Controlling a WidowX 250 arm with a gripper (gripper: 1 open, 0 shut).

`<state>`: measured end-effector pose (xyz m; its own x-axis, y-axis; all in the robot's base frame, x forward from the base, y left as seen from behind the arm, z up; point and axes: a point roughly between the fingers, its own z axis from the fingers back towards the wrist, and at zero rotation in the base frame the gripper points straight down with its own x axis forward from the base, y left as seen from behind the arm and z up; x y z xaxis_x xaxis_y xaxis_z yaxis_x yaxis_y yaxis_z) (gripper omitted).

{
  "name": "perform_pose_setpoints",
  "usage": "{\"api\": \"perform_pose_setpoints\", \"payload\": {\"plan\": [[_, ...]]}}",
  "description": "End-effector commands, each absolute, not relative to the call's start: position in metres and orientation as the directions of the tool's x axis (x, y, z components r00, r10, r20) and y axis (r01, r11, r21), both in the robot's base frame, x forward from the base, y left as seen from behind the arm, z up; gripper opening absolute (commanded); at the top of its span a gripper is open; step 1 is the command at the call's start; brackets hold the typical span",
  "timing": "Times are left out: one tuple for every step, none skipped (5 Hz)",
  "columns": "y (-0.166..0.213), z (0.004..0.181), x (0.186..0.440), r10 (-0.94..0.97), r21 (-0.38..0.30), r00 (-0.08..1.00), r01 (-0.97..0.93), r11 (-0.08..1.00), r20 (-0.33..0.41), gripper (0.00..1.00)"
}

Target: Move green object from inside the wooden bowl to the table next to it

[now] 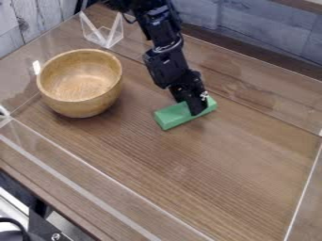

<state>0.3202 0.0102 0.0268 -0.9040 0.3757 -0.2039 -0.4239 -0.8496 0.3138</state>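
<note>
We see the black arm (161, 42) come in from the top of the view and slope down and to the right, its wrist bent so the claw (198, 104) points steeply down at the surface (214, 179). The claw is clenched on the green block (185, 112), its dark fingertips pressed over the block's upper right part. We cannot tell whether the block rests fully on the wood or is lifted a little; its lower left end looks close to the wood grain, and the whole piece lies at a slant, with its right end farther from us than its left.

The block is outside the wooden bowl (79, 82). It sits to the right of the bowl, apart from it, with a strip of bare brown wood between them. The bowl stands upright on the left side of the surface, and its hollow shows only smooth tan wood.

Low clear walls (138, 193) edge the surface along the near side and the right. Behind the arm, near the top left, a clear bracket (101, 33) stands on the surface.
</note>
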Motion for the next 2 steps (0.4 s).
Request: {"api": "perform_pose_setpoints", "payload": {"plan": [[0.017,0.064,0.328,0.314,0.268,-0.910,-0.385,-0.883,-0.270,0.00],[0.031,0.084,0.328,0.234,0.277,-0.932,-0.311,-0.909,-0.277,0.00]]}}
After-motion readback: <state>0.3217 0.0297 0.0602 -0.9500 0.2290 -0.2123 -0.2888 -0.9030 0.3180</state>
